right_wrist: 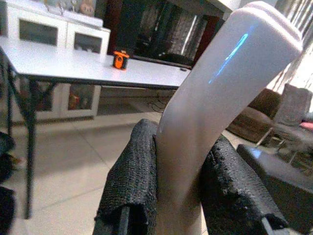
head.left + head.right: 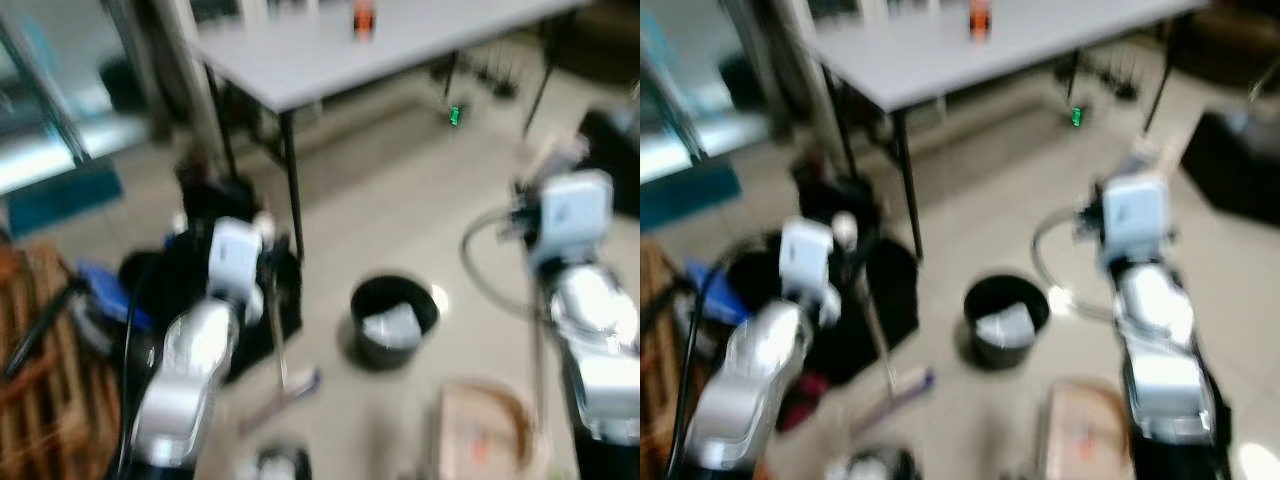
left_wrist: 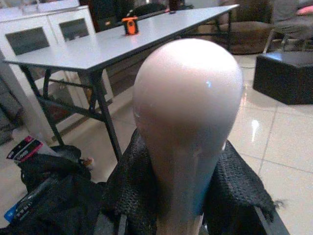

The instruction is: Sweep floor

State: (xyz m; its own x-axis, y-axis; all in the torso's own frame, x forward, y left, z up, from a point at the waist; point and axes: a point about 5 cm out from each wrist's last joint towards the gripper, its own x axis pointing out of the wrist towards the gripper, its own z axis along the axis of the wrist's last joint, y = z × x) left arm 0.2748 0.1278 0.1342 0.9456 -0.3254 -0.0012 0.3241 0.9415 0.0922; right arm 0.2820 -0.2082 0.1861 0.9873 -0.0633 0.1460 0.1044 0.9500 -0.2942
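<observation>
1. Your left gripper [image 3: 186, 215] is pinching the broom handle [image 3: 188, 127]. In the left wrist view, the black fingers [image 3: 132, 196] press on both sides of the pale, rounded knob at the top of the stick.
2. In the head views the broom stick [image 2: 277, 335] runs down from that gripper to the floor [image 2: 400, 200]. It leans a little. Its low end [image 2: 285, 395] rests on the tiles, just beside the black bin [image 2: 393, 318]. The pictures are blurry, so you cannot see the bristles well.
3. Your right gripper [image 1: 181, 215] is pinching a second pale handle [image 1: 215, 107] — this one is flat and curved at the top. The black fingers [image 1: 132, 186] squeeze it from both sides. In the head view a thin stick [image 2: 538, 370] goes down beside the right arm [image 2: 590, 320].
4. The black bin stands on the floor between your two arms. Something pale and crumpled [image 2: 392, 326] lies inside it.
5. A pale dustpan lies on the floor near the right arm — close to the bottom of the head view.
6. A grey table [image 2: 330, 50] with black legs stands ahead of you. A small orange thing [image 2: 363, 18] sits on it, near the far edge.
7. Dark bags [image 2: 210, 270] lie on the floor by the table's near leg, behind the left arm [image 2: 195, 350].
8. A dark sofa [image 3: 244, 29] and a black box-like stool [image 3: 283, 76] stand farther off.
</observation>
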